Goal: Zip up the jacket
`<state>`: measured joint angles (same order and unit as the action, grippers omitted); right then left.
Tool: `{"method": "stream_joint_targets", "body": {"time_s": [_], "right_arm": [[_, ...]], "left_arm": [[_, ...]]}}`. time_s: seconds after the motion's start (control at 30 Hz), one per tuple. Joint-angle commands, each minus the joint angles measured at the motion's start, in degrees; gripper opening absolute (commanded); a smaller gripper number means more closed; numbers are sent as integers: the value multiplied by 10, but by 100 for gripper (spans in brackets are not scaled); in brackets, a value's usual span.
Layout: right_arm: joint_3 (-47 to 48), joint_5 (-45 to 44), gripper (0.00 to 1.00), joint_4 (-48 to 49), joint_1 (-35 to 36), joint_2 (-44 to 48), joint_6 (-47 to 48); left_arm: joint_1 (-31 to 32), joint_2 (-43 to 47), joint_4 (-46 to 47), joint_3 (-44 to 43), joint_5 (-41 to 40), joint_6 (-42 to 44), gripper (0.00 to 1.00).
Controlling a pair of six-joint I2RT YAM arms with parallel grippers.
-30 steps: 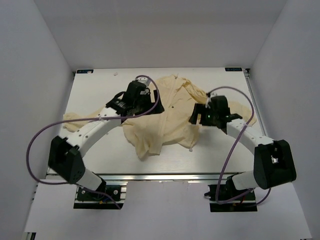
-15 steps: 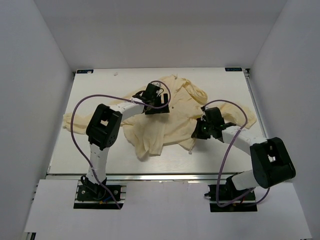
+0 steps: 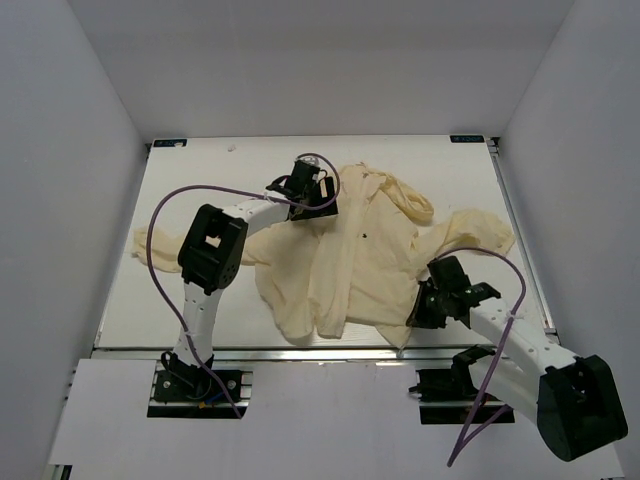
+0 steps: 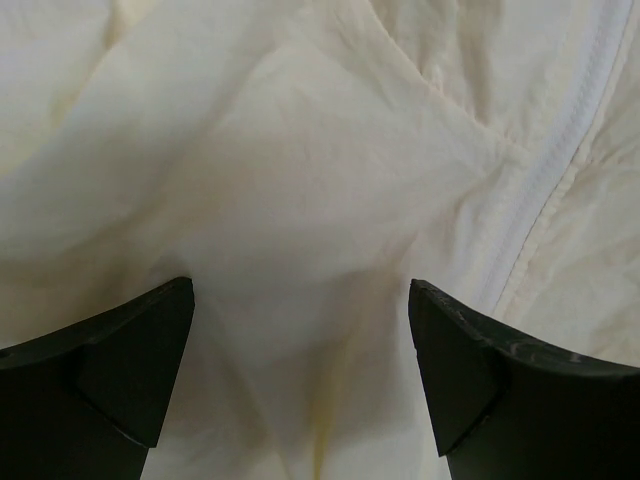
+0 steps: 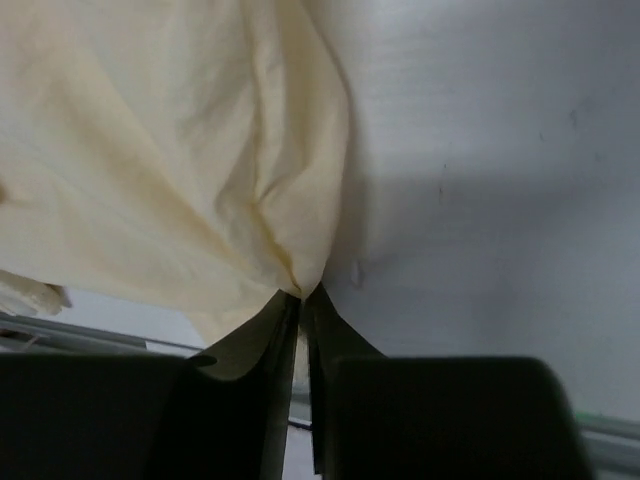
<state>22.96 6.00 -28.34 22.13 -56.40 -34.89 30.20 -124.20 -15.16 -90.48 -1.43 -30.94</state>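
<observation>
The cream jacket (image 3: 365, 265) lies crumpled across the middle of the table. My left gripper (image 3: 322, 197) sits low over its upper left part. In the left wrist view that gripper (image 4: 300, 305) is open, with bare fabric (image 4: 300, 200) under the gap and nothing pinched. The white zipper tape (image 4: 560, 150) runs past on the right of those jaws. My right gripper (image 3: 414, 308) is at the jacket's near right corner, close to the table's front edge. In the right wrist view it (image 5: 303, 292) is shut on a gathered fold of jacket (image 5: 180, 170).
The white table (image 3: 200, 300) ends at a metal front rail (image 3: 300, 352), just in front of the right gripper. White walls close in the left, right and back. One sleeve (image 3: 150, 245) trails left, another (image 3: 480, 225) right. Purple cables loop off both arms.
The right gripper has shut on the jacket's edge and pulled it toward the near right, spreading the fabric. The left arm folded in and its gripper moved back to the jacket's upper part, still open.
</observation>
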Motion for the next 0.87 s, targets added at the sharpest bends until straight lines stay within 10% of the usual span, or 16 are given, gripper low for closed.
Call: {"method": "stream_joint_targets", "body": {"time_s": [0.0, 0.07, 0.13, 0.5, 0.83], "right_arm": [[34, -20, 15, -84, -1, 26, -44], [99, -38, 28, -110, -1, 45, -36], [145, -56, 88, -136, -2, 54, -11], [346, -176, 89, -117, -1, 72, 25], [281, -161, 90, -59, -1, 94, 37]], "left_arm": [[-6, 19, -17, 4, -19, -6, 98], [-6, 21, -32, -5, -19, -4, 98], [-6, 26, -54, -38, -16, -1, 98], [-7, 273, -192, -71, -149, 36, 98], [-18, 496, -266, 151, -231, -38, 98]]}}
